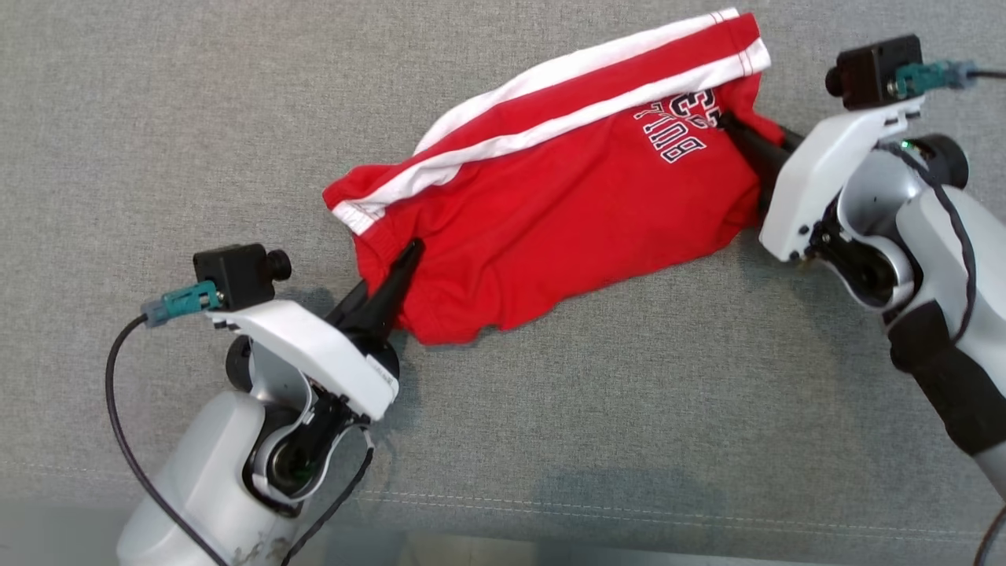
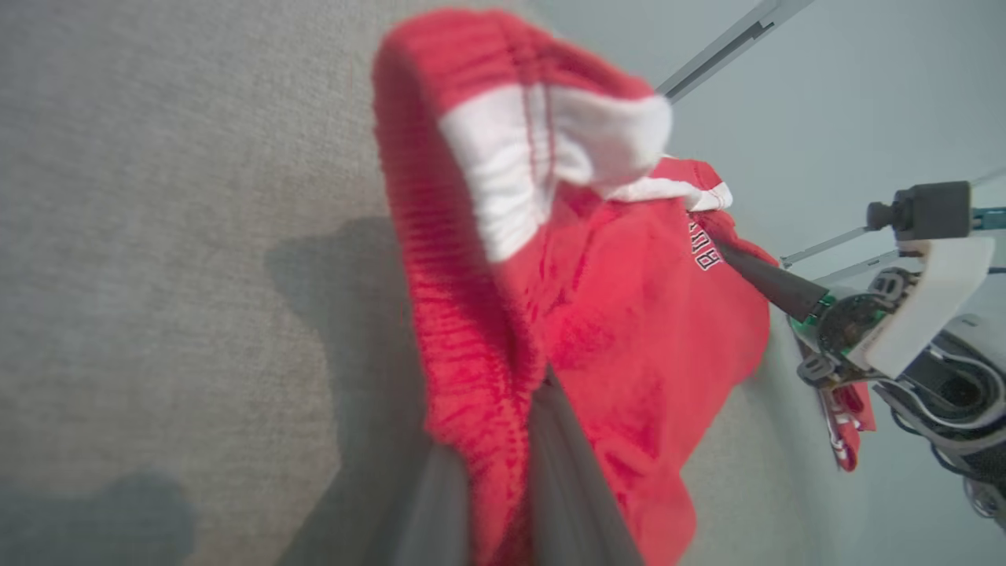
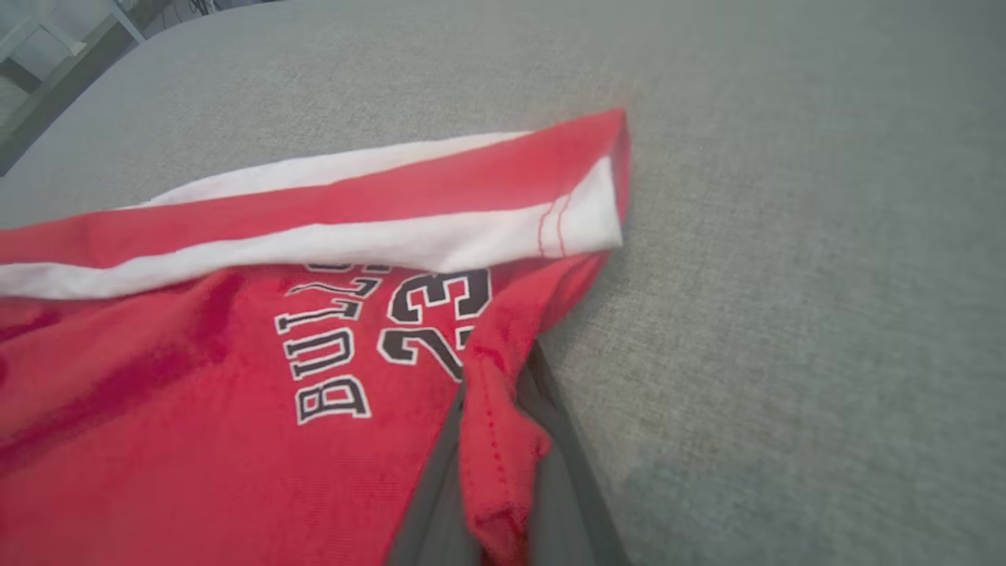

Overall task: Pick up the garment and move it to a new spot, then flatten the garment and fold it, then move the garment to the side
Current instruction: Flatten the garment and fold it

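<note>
Working over a grey cloth (image 1: 629, 440). Holding the shorts (image 1: 550, 212) stretched slantwise across it, pinched at opposite ends, probably to lift and carry them to a new spot without bunching. Seemingly raised a little at the ends, judging by the shadow underneath; sagging in the middle. Reaching in at the shorts' lower-left end with the left arm (image 1: 204, 472), wrist tipped up toward them; at their upper-right end with the right arm (image 1: 935, 228), wrist turned inward. Clamped on the waistband (image 2: 456, 314) with the left gripper (image 1: 409, 255). Clamped on a hem fold (image 3: 495, 409) beside the lettering (image 3: 369, 346) with the right gripper (image 1: 731, 126).
</note>
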Robot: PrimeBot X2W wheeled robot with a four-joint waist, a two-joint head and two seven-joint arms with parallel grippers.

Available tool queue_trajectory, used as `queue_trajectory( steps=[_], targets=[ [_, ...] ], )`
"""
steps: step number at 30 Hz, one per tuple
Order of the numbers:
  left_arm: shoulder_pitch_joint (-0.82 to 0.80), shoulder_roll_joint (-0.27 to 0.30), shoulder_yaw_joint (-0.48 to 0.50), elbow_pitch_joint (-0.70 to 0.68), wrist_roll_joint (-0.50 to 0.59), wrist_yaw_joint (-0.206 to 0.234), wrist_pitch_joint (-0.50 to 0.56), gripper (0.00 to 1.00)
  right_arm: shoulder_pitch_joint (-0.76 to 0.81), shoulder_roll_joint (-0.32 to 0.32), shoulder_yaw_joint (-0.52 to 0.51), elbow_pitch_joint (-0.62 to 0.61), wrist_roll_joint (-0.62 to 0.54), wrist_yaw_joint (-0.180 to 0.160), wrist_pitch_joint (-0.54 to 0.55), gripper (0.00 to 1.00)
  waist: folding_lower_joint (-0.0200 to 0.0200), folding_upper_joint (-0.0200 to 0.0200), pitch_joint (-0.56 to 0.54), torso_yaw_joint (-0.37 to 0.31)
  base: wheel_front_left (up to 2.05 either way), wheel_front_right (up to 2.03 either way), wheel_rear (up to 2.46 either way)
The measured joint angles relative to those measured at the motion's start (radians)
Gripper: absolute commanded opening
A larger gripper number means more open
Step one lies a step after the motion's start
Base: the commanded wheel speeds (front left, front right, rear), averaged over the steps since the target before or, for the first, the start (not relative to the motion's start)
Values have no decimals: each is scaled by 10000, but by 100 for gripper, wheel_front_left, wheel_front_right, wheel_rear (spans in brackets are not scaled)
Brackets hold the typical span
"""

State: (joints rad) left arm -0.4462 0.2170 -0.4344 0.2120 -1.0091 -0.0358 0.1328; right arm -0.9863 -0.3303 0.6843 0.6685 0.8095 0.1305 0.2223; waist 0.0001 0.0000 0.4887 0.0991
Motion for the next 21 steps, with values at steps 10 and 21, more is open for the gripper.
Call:
queue_trajectory(
  steps=[10,21],
  targets=[
    [1328,918,389,-1476,-499,-157,230,0,2754,-907,-1081,-3296,627,0,-591,0,0,0,-184,-169,0,0,0],
    [1982,1772,445,-2387,-564,255,1080,0,6958,568,-3697,-5839,-828,-2,-830,0,0,0,-510,-814,0,0,0]
  ],
)
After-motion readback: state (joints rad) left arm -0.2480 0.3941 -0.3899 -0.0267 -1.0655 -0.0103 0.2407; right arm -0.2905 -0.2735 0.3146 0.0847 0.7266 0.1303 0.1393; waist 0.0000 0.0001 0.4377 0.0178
